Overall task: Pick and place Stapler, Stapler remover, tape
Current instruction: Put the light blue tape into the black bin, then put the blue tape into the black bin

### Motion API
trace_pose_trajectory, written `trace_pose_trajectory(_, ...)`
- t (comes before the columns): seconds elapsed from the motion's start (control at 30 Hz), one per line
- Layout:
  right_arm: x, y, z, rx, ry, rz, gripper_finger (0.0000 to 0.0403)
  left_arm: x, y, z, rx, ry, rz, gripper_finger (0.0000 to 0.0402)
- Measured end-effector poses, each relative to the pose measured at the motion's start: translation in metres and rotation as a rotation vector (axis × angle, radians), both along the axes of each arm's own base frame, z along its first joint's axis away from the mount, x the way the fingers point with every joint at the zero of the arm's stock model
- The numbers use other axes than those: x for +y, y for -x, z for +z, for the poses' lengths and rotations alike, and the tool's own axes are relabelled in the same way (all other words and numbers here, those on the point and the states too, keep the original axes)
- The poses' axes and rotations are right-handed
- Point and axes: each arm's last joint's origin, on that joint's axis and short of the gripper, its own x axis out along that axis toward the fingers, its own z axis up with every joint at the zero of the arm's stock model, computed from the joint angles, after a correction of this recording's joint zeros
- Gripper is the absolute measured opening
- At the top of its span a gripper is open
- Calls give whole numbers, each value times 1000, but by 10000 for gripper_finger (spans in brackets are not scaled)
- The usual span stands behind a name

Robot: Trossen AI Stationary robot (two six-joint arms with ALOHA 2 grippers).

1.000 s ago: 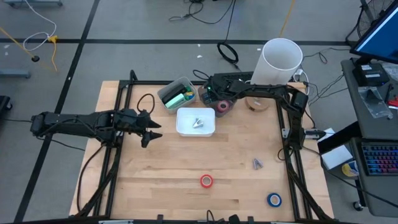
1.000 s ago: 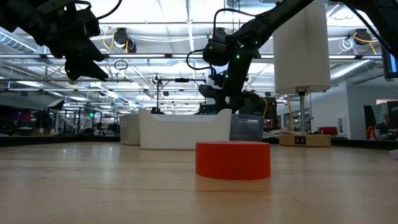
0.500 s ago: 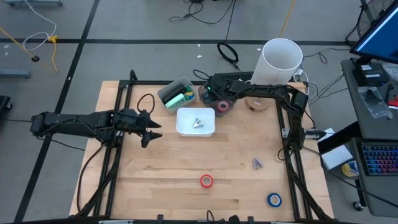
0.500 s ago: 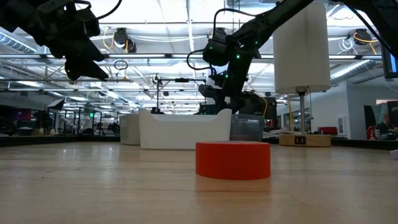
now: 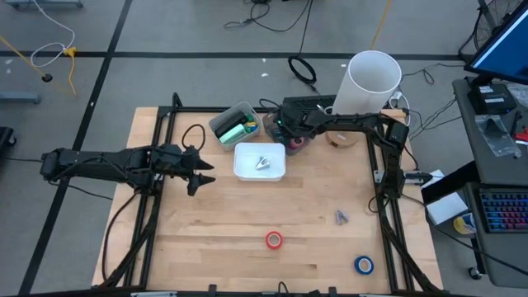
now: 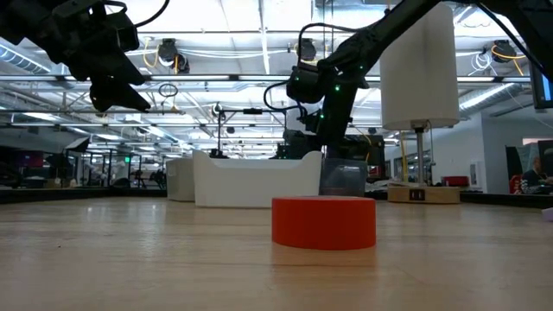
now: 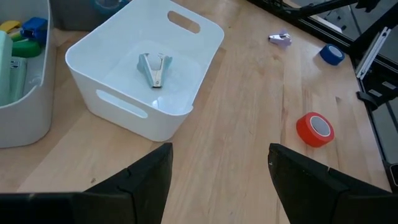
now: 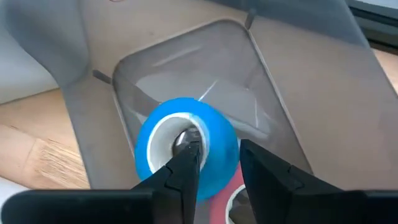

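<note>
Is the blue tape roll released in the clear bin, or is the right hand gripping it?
Gripped. The right hand holds the blue tape roll over the clear bin, one finger through its hole, above a pink roll.

Big white cylinder [image 5: 373, 81] upper right, on table near far edge. Green items [image 5: 234, 130] in grey bin [image 5: 224, 120] top centre. Monitor [image 5: 505, 41] and keyboard [image 5: 500, 210] far right. Cables [image 5: 280, 15] on floor.

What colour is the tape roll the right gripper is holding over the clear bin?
Blue, with a pale core. The tape roll shows best in the right wrist view.
</note>
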Motion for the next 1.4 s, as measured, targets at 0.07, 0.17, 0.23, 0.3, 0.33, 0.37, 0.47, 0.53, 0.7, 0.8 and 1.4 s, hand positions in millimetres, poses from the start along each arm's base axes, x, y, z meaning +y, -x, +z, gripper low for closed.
trace_pose_trajectory(0.07,0,0,-1,0,-8,3,106,0,0,0,0,0,0,262)
trace_pose_trajectory(0.17,0,-1,0,-20,-16,10,109,0,0,0,0,0,0,262)
trace_pose_trajectory(0.23,0,-2,0,-37,-8,11,116,0,0,0,0,0,0,262)
trace_pose_trajectory(0.3,-1,-4,2,-60,3,11,122,0,0,0,0,0,0,262)
trace_pose_trajectory(0.33,-2,-5,2,-69,8,11,126,0,0,0,0,0,0,262)
trace_pose_trajectory(0.37,-2,-6,3,-79,12,12,129,0,0,0,0,0,0,262)
trace_pose_trajectory(0.47,-2,-8,7,-109,24,15,132,0,0,0,0,0,-1,262)
trace_pose_trajectory(0.53,0,-7,13,-126,30,16,131,0,0,0,0,0,0,262)
trace_pose_trajectory(0.7,13,-5,39,-186,49,57,121,0,0,0,0,-1,0,262)
trace_pose_trajectory(0.8,28,-2,64,-266,31,132,115,0,0,0,0,-1,0,262)
trace_pose_trajectory(1.4,222,25,145,-459,-250,1137,105,0,0,0,2,14,11,262)
